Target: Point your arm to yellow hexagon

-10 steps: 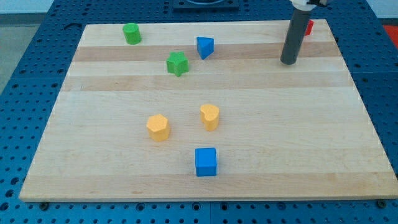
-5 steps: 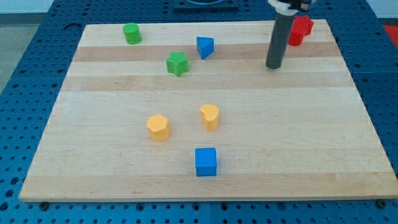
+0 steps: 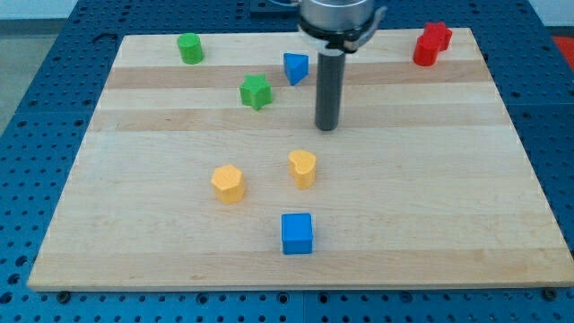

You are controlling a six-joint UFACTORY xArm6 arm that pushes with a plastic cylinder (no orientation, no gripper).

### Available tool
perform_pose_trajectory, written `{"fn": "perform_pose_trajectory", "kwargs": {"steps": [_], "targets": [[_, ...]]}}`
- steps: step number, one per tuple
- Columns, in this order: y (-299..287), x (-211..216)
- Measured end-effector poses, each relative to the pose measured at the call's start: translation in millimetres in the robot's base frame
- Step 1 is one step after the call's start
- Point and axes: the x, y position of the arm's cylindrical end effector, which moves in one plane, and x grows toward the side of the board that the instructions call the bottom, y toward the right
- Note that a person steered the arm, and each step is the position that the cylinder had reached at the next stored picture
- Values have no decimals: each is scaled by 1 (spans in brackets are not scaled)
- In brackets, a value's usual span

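Note:
The yellow hexagon block (image 3: 228,183) sits on the wooden board (image 3: 448,197) left of centre, toward the view's bottom. A second yellow block (image 3: 303,168), rounded with a notch, stands to its right. My tip (image 3: 326,127) rests on the board above and to the right of both, closest to the second yellow block and well apart from the hexagon. The dark rod rises straight up from the tip to the view's top.
A blue cube (image 3: 297,233) lies below the yellow blocks. A green star (image 3: 256,91) and a blue triangular block (image 3: 295,67) sit up and left of my tip. A green block (image 3: 189,48) is at the top left, a red block (image 3: 430,43) at the top right.
My tip has slid from the top right, beside the red block, down and left toward the board's middle. The red block is now fully uncovered. No block has moved.

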Motion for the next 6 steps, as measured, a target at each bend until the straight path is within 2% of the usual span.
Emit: {"fn": "perform_pose_trajectory", "kwargs": {"steps": [6], "targets": [[-64,6]]}}
